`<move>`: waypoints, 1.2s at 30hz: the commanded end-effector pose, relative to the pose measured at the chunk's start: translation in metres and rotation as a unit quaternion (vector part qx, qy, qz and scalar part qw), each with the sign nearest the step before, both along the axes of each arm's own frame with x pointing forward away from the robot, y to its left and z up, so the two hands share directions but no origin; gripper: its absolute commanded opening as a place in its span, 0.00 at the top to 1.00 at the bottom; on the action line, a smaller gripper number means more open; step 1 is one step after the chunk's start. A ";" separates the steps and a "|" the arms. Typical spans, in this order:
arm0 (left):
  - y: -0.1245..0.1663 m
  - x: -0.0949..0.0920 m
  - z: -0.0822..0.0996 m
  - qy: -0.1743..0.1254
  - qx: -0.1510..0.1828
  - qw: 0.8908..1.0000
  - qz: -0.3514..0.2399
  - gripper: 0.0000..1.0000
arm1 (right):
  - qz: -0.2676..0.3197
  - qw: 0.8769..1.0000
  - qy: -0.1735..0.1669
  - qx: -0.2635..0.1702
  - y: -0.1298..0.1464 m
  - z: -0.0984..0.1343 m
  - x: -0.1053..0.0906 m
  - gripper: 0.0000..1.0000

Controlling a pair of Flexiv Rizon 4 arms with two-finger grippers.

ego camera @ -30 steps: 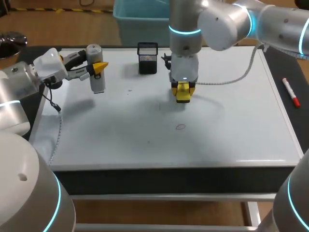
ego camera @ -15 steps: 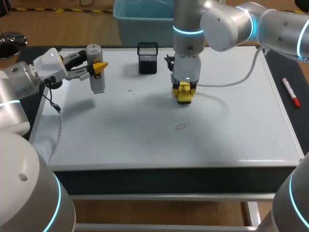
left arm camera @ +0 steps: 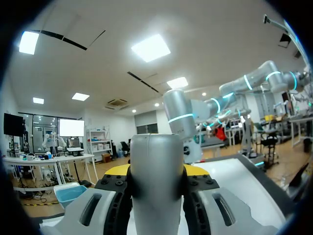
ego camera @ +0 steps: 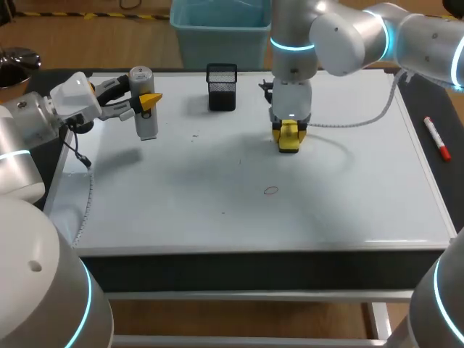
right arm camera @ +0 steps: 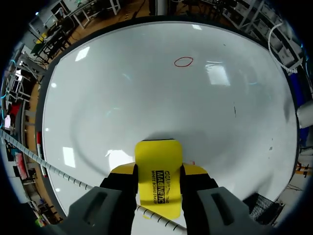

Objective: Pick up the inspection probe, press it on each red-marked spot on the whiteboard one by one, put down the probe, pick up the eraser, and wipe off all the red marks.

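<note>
My right gripper (ego camera: 288,135) is shut on the yellow eraser (ego camera: 288,138), holding it down at the whiteboard (ego camera: 181,203) near the back middle. In the right wrist view the eraser (right arm camera: 158,176) sits between the two fingers, and a small red mark (right arm camera: 183,61) lies ahead of it. That same red ring (ego camera: 270,191) shows in the head view in front of the eraser. My left gripper (ego camera: 148,101) hangs above the board's back left, shut on the grey cylindrical probe (ego camera: 145,105), held upright. The left wrist view shows the probe (left arm camera: 156,181) filling the gap between the fingers.
A black mesh cup (ego camera: 222,86) stands at the board's back edge between the two grippers. A red marker (ego camera: 437,138) lies on the table right of the board. My right arm's white cable (ego camera: 362,112) trails across the back right. Small dark specks (ego camera: 196,135) dot the board.
My right gripper has slid the eraser to the right and a little back along the board. The left arm and probe have stayed still.
</note>
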State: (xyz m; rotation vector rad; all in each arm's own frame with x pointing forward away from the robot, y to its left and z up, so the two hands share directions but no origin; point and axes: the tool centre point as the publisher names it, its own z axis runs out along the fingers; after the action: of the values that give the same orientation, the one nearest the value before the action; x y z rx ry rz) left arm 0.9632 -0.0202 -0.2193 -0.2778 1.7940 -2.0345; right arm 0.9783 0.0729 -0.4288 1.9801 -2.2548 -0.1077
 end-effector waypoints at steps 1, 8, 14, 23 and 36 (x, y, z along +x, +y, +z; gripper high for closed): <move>0.000 0.000 0.001 -0.001 -0.001 1.000 0.001 1.00 | -0.007 1.000 -0.001 0.003 -0.016 -0.003 0.005 1.00; 0.000 0.000 0.001 -0.001 -0.001 1.000 0.001 1.00 | -0.024 1.000 -0.004 0.002 -0.033 -0.003 0.008 1.00; 0.000 0.000 0.001 -0.001 -0.001 1.000 0.001 1.00 | -0.040 0.999 -0.022 0.009 -0.051 0.015 0.013 1.00; 0.000 0.000 0.001 -0.001 -0.001 1.000 0.001 1.00 | -0.080 0.996 -0.033 0.019 -0.101 0.050 0.043 1.00; 0.000 0.000 0.001 -0.001 -0.001 1.000 0.001 1.00 | -0.141 0.989 -0.043 0.007 -0.184 0.048 0.083 1.00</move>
State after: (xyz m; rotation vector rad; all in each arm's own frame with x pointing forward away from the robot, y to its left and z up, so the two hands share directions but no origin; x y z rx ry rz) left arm 0.9629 -0.0203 -0.2191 -0.2786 1.7937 -2.0342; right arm 1.0548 -0.1001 -0.3779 1.6930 -2.5870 -0.0471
